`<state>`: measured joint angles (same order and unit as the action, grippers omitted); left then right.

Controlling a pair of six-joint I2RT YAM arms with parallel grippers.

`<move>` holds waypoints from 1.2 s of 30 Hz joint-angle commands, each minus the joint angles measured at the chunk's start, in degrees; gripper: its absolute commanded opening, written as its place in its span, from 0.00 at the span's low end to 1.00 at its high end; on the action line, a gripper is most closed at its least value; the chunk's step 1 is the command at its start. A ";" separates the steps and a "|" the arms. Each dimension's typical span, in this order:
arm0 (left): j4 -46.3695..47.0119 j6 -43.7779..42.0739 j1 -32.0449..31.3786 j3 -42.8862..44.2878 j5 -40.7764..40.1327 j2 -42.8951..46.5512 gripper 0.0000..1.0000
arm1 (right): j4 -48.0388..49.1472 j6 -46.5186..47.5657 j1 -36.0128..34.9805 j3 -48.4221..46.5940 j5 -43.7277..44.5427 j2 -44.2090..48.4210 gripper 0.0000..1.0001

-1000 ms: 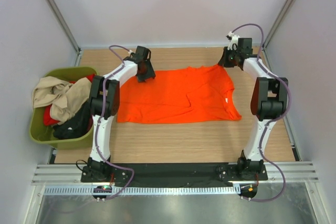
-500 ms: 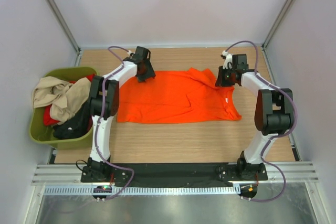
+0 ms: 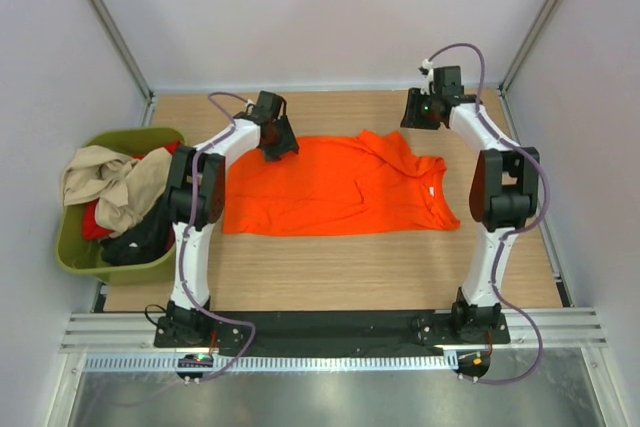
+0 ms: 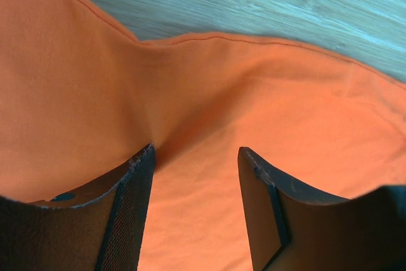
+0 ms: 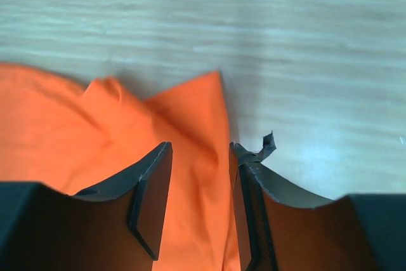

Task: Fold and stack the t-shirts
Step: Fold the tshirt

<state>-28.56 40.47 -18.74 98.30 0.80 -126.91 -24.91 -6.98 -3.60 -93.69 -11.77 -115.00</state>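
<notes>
While the orange t-shirt [image 3: 335, 187] lies spread on the table [image 3: 330, 272], left gripper [image 4: 196, 153] and right gripper [image 5: 200, 150] straddle its 12 o'clock edge, jaws released. I judge the first fold pending; next needs firm pinches.

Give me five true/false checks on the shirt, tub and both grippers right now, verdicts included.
1. The orange t-shirt lies spread on the table. True.
2. The tub sits at the table's right side. False: it is at the left.
3. The right gripper is shut on the shirt. False: its jaws stand apart, holding nothing.
4. The tub holds beige, red and black clothes. True.
5. The left gripper is over bare wood. False: it is over the shirt's far edge.
</notes>
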 commanded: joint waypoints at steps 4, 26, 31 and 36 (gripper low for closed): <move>-1.15 -0.04 -0.59 -1.18 2.28 2.90 0.57 | -4.89 4.78 -1.50 -12.73 2.72 -12.77 0.47; -13.19 -18.93 4.76 17.43 -13.29 0.18 0.59 | 17.85 3.47 0.25 0.15 0.88 -2.87 0.01; -14.77 -23.07 7.22 22.81 -13.01 -3.95 0.58 | 21.29 1.80 1.05 4.82 -0.45 1.43 0.01; -14.77 -24.82 9.60 24.39 -11.70 -6.76 0.57 | 28.15 -0.83 1.49 11.51 -1.76 4.08 0.01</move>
<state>-41.54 18.87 -10.28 121.30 -12.25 -131.46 -3.46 -5.43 -2.13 -84.86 -12.12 -113.27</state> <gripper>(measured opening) 0.572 0.032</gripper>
